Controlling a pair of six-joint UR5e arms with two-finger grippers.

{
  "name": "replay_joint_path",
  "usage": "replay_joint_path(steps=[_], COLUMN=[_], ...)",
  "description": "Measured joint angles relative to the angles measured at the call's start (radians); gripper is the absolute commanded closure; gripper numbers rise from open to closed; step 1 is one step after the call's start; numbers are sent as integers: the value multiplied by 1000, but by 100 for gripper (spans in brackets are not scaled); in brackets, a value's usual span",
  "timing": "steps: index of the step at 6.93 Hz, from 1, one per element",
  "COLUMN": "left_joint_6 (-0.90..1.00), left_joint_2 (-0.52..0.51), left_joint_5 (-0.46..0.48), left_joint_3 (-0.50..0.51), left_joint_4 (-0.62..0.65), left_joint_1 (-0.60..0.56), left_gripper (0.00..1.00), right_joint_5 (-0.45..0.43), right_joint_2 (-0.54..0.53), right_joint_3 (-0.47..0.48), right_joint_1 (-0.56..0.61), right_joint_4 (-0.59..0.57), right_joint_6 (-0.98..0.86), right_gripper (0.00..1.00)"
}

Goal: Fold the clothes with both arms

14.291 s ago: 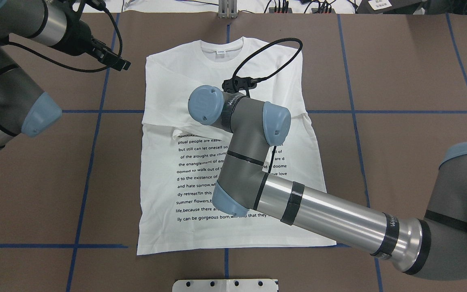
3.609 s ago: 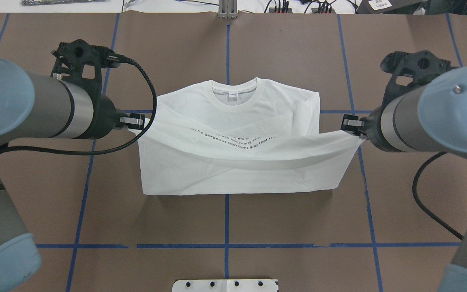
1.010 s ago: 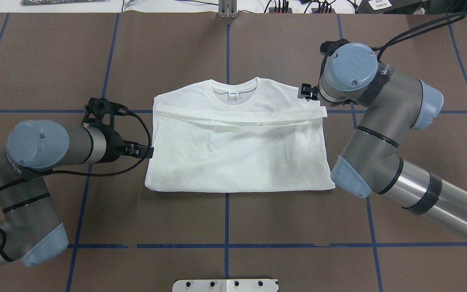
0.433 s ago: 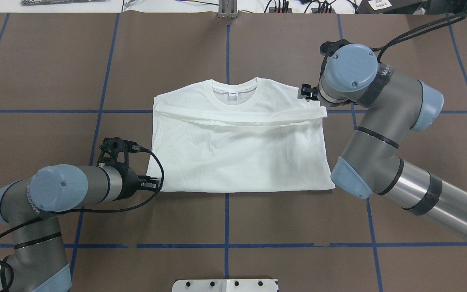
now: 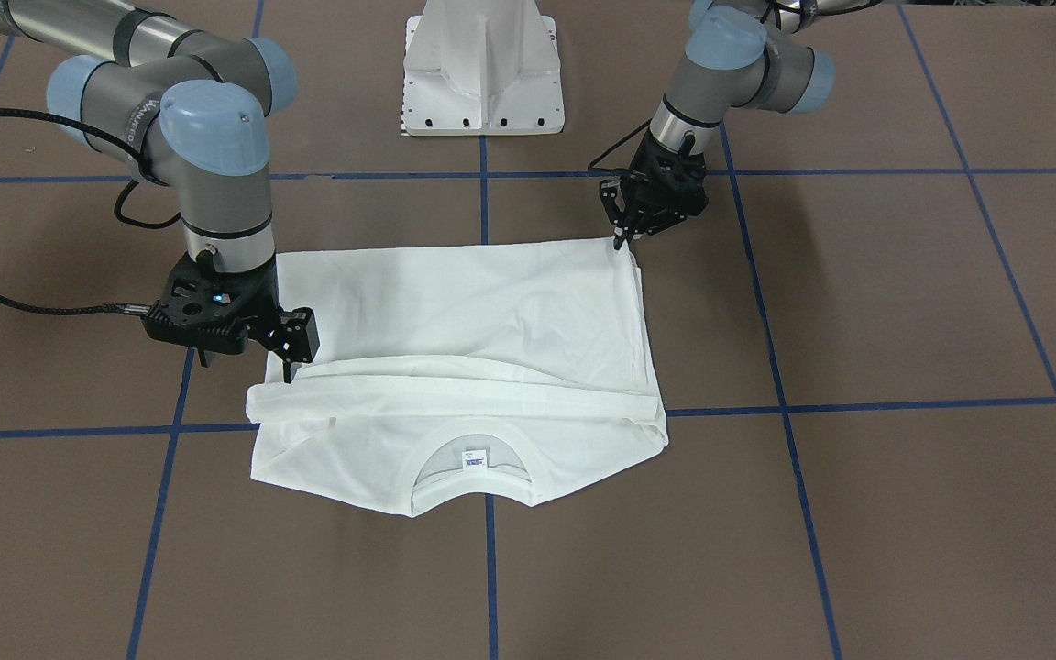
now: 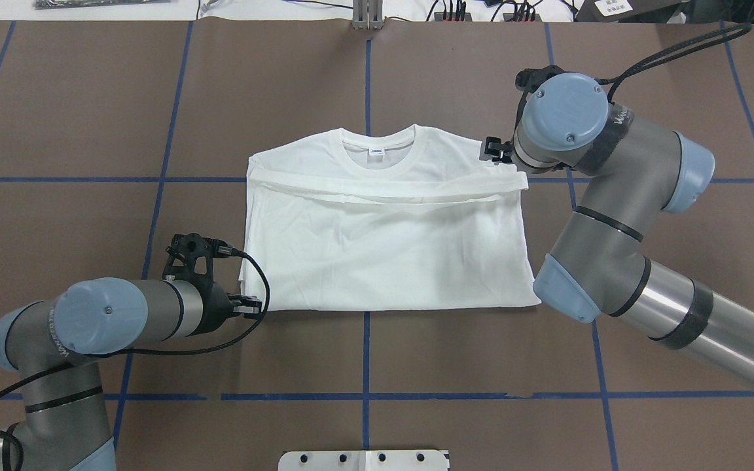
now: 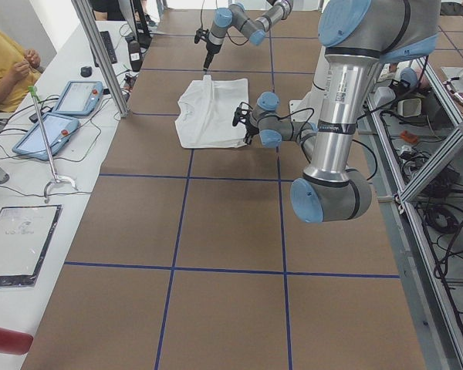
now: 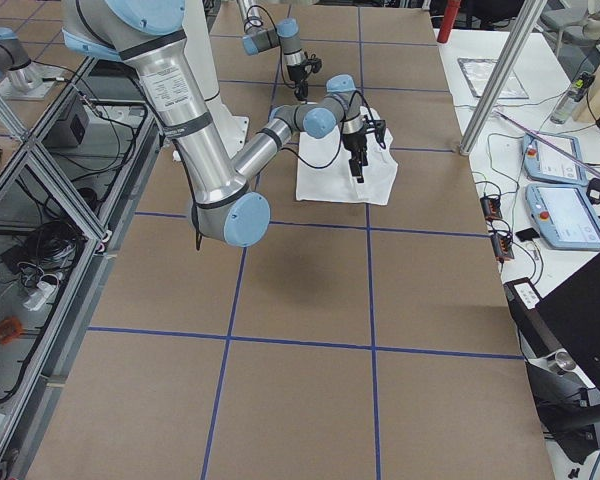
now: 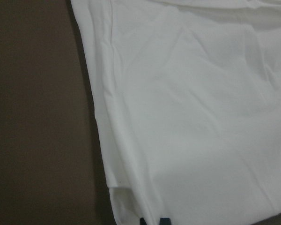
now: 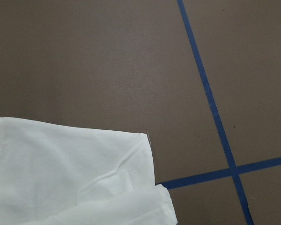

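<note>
Low and sharply bent, the left arm (image 6: 108, 314) sets the left fingers (image 5: 621, 238) against the T-shirt (image 6: 383, 255) at its corner nearest the robot. The right arm (image 6: 612, 190) arches over, and the right fingers (image 5: 289, 367) point down at the far right shoulder. The left pair grips cloth; the right pair is open and empty. The folded white shirt lies flat mid-desk (image 6: 449, 366), between blue tape lines (image 6: 482, 396). An operator in yellow (image 7: 4, 62) sits alongside.

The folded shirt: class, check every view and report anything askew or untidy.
The T-shirt is folded unevenly: its folded-over hem sags in the middle instead of lying straight below the collar, and its end on the robot's right juts slightly past the shoulder beneath. Light wrinkles cross the top layer.
</note>
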Motion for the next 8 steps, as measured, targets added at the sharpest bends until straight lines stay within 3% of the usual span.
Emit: replay_joint_path(steps=[2, 4, 6, 8], left_joint_6=[32, 206, 420, 522], left_joint_2=[38, 64, -36, -278], left_joint_5=[1, -1, -4, -4], left_joint_3=[-23, 6, 181, 493], left_joint_4=[3, 6, 4, 0], left_joint_1=[-30, -181, -392, -515], left_gripper=[100, 100, 100, 100], right_joint_5=[-7, -10, -12, -20], right_joint_2=[2, 5, 5, 12], right_joint_3=[1, 2, 2, 2], right_joint_1=[-6, -14, -26, -39], right_joint_4=[0, 1, 2, 2], right_joint_6=[7, 10, 15, 34], right_gripper=[0, 0, 0, 0])
